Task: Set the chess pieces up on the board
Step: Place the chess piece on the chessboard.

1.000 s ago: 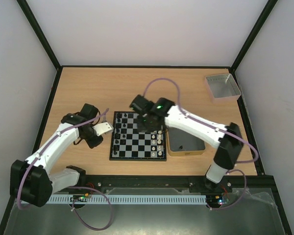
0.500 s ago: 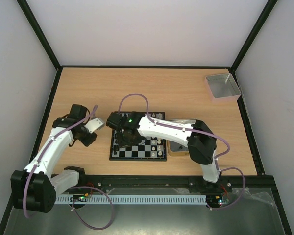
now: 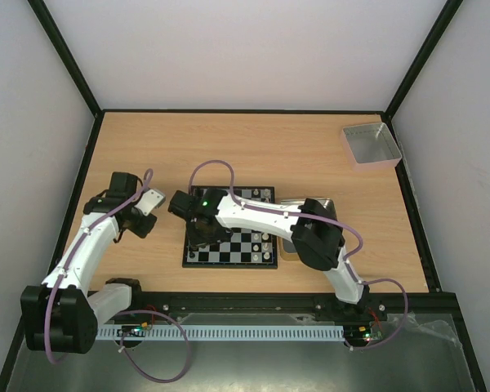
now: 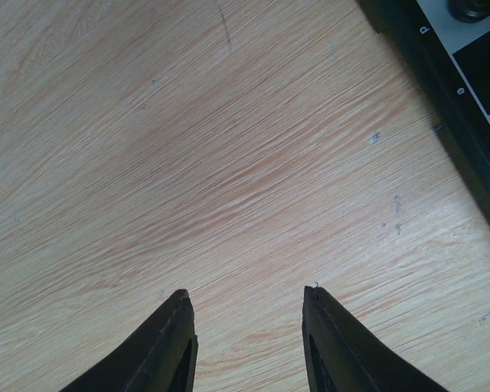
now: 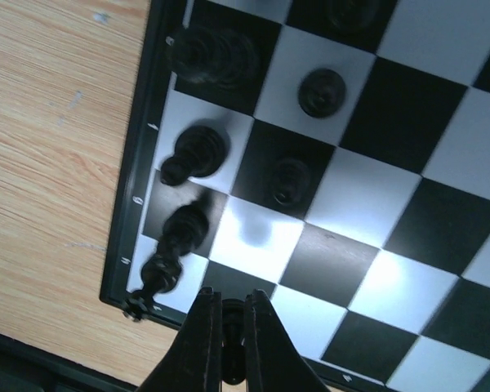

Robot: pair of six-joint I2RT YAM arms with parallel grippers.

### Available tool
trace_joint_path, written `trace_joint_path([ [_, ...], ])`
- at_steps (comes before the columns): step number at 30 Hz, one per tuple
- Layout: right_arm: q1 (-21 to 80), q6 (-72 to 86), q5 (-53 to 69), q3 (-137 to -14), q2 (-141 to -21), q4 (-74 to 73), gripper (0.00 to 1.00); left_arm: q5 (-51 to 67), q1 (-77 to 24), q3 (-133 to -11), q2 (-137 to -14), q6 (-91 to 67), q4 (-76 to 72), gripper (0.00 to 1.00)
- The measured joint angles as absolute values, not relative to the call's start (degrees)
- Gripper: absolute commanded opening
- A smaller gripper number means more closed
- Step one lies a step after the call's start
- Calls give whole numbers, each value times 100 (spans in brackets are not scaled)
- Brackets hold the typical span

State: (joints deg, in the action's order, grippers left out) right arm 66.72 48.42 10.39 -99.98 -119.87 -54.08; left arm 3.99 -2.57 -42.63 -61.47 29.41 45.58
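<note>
Right fingers (image 5: 202, 347), pinched shut, swung over the glossy checkered board (image 5: 353, 196); left fingers (image 4: 167, 351) parted, empty

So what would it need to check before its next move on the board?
1. The right jaws shut: ok.
2. A piece held in them: cannot tell; something dark shows between.
3. The right jaws over the board, at its left edge: ok.
4. The white square ahead bare: ok.
5. The left jaws open, off the board, above the table: ok.
</note>
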Motion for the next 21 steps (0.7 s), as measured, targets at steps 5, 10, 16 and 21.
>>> trace_joint_path([
  [5, 6672, 4792, 1013, -10289, -12252, -5387, 2, 381, -259, -4233, -6147, 2902, 4525, 38],
  [10, 6667, 4777, 1009, -10344, -12366, -5393, 2, 340, -259, -4226, -6147, 2880, 4523, 38],
  [16, 6617, 4779, 989, -10344, -12374, -5391, 2, 307, -257, -4226, -6147, 2851, 4497, 38],
  [21, 6584, 4779, 961, -10320, -12374, -5389, 2, 294, -257, -4226, -6147, 2842, 4460, 38],
])
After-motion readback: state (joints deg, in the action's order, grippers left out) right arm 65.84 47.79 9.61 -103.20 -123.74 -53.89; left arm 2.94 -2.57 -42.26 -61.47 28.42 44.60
